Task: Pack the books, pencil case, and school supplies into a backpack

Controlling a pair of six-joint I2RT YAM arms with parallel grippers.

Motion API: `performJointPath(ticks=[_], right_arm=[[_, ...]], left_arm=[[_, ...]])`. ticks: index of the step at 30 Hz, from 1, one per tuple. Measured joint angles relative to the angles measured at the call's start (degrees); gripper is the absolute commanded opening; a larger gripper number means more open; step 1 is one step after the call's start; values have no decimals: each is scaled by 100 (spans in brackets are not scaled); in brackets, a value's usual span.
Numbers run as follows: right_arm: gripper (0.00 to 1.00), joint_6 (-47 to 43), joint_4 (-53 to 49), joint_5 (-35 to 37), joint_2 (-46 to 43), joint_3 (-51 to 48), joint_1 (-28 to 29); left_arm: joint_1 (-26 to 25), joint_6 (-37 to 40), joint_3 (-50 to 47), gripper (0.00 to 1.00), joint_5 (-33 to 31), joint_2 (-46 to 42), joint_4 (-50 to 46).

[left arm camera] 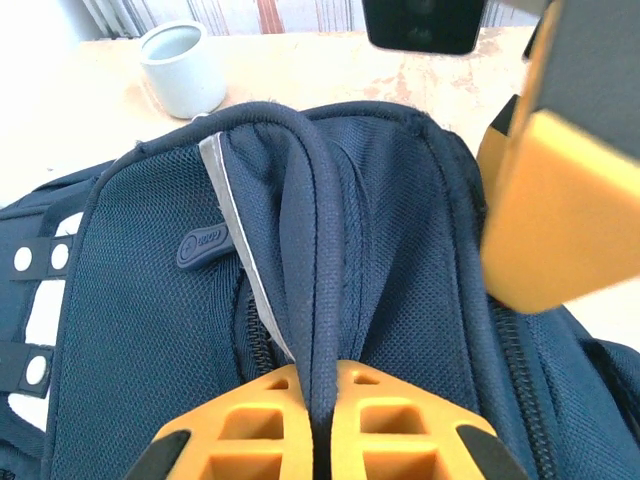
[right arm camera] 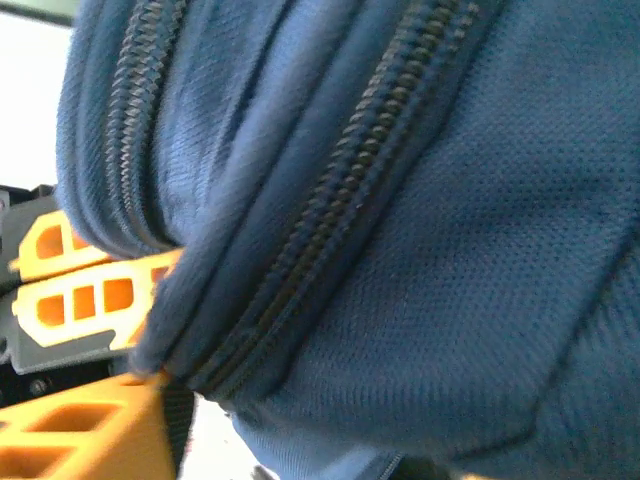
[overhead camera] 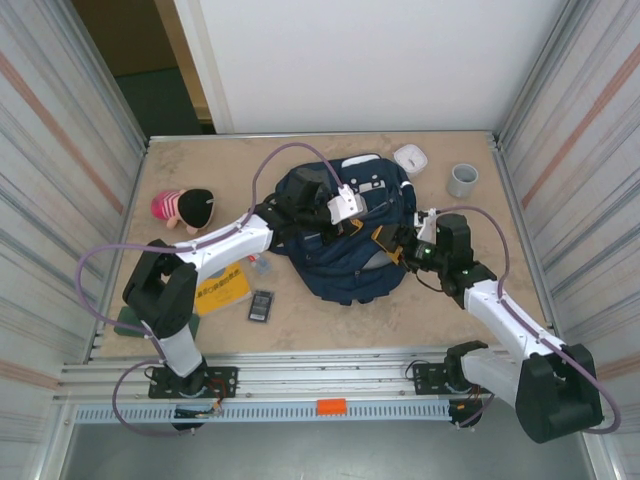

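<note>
The navy backpack (overhead camera: 345, 262) lies in the middle of the table. My left gripper (overhead camera: 378, 234) is shut on the backpack's piped fabric edge (left arm camera: 305, 230), which runs down between its orange fingers (left arm camera: 250, 420). My right gripper (overhead camera: 402, 252) is pressed against the backpack's right side; one of its fingers (right arm camera: 80, 435) stands far to the side, with zippered fabric (right arm camera: 400, 250) bulging across the gap. The yellow book (overhead camera: 222, 288), a black rectangle (overhead camera: 262, 305) and a clear packet (overhead camera: 260, 265) lie left of the backpack. The dark green book (overhead camera: 130, 320) is partly hidden under the left arm.
A grey cup (overhead camera: 463, 180) and a white round device (overhead camera: 408, 157) stand beyond the backpack at the back right. A pink and black plush toy (overhead camera: 185, 207) lies at the left. Metal walls close in both sides of the table.
</note>
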Motion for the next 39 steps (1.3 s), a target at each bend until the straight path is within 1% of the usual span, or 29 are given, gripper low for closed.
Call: performJointPath(ticks=[2,4,6,7,8,9,11,12,14,16,17,19,23,26,29,32,37,39], right_arm=[[46,79,166,7,48,2,39],[37,122,256,17,66,7,72],[27,164,345,9,83,7,109],[19,184,391,2,85,7,131],[12,225,455,7,85,7,157],[8,254,522,13,85,9,188],[4,275,610,103,79,11,243],[4,291,612,197,79,11,271],[2,295,560,442,79,11,339],[1,289,496,625,81,33,431],[0,282,446,710,81,70,490],[0,243,374,848,81,170,592],[0,184,306,1021,85,382,717],[0,63,190,1167,83,501,763],[0,-46,90,1300,79,535,817],[0,-103,-13,1388,79,535,870],[0,-190,-103,1499,81,584,964],[0,-234,-157,1515,87,656,979]], left_arm=[[0,-2,-17,0,-11,0,-2],[0,-7,-59,0,-26,-28,13],[0,-50,-140,0,-72,-105,28],[-2,-79,-173,2,-105,-142,28],[-7,-118,-199,8,-166,-184,26],[-17,-166,-216,17,-227,-212,22],[-46,-330,-271,35,-420,-313,13],[-61,-442,-293,43,-498,-402,-15],[-118,-667,-352,50,-680,-669,-50],[-219,-968,-450,56,-968,-1054,-79],[-289,-1156,-516,57,-1163,-1268,-92],[-472,-1528,-643,64,-1600,-1681,-162],[-949,-2494,-907,64,-2708,-2345,-610],[-1220,-3397,-1320,63,-3329,-2730,-831],[-1421,-4286,-1781,62,-3733,-2927,-973],[-1722,-4988,-2004,62,-4072,-2894,-1117],[-2330,-5766,-2017,62,-4481,-2732,-1158],[-2479,-6002,-2015,61,-4572,-2614,-1154]])
